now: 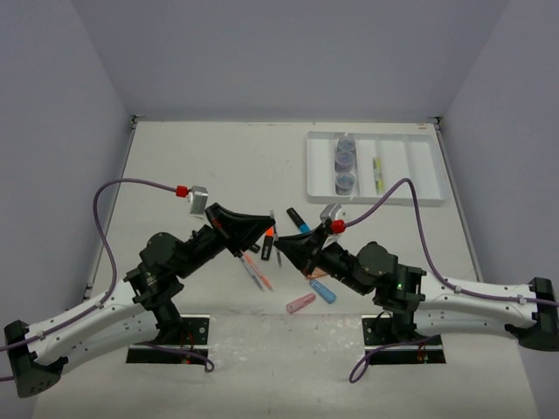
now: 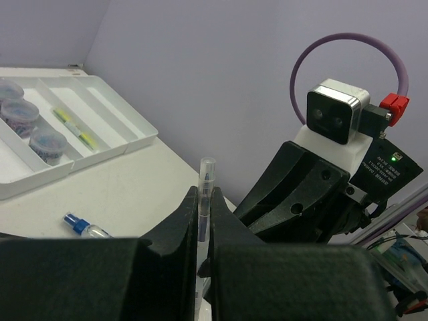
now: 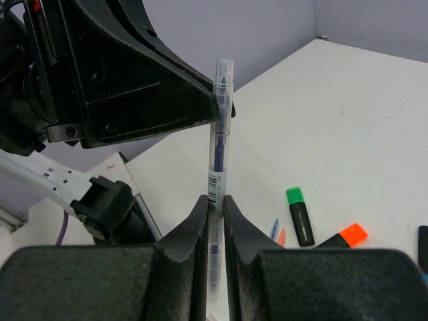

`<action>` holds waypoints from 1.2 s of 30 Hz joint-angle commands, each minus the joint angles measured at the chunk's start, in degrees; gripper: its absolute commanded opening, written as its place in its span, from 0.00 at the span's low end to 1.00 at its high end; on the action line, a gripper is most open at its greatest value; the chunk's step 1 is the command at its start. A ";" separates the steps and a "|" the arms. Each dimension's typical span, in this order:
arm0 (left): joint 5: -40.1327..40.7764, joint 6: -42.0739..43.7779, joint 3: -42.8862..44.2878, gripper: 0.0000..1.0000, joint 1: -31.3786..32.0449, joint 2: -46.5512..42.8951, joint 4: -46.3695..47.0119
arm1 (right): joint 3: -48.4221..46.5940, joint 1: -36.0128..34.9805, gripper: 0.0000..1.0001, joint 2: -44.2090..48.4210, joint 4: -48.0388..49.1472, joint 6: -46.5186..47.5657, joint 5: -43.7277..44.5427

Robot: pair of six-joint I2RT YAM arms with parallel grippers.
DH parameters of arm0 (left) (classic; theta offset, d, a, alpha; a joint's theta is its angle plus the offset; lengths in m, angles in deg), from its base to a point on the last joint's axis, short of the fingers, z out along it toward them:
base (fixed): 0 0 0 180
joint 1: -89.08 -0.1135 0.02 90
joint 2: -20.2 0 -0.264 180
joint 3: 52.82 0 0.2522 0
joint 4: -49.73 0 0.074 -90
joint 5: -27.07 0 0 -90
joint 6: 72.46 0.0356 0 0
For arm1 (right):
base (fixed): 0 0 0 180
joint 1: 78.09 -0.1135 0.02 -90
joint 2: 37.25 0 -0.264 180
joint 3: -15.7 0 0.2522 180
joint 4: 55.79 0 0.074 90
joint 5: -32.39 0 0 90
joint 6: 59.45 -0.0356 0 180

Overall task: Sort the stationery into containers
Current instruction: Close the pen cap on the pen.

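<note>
A clear pen with a blue refill [image 3: 220, 134] is held above the table by my right gripper. My left gripper [image 2: 204, 200] is shut beside its capped end [image 2: 206, 175], and my right gripper [image 3: 215, 204] is shut on the barcoded barrel. From above, the left gripper [image 1: 266, 234] and the right gripper [image 1: 281, 245] meet nose to nose at mid-table. The white divided tray [image 1: 420, 171] stands at the back right with three round jars [image 1: 345, 162] in one compartment and a yellow-green pen [image 1: 378, 173] in another.
Loose on the table under the grippers lie thin pens [image 1: 256, 273], a pink capsule [image 1: 300, 303], a blue capsule [image 1: 323, 291] and a blue-capped highlighter [image 1: 299, 220]. Green [image 3: 299, 214] and orange [image 3: 344, 235] highlighters and a small blue-capped bottle [image 2: 83, 227] lie there too.
</note>
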 commanded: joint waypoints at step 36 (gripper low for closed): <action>-10.52 4.79 1.42 0.00 0.40 -1.70 -1.80 | -5.86 0.06 0.31 -7.33 6.89 -1.14 -3.18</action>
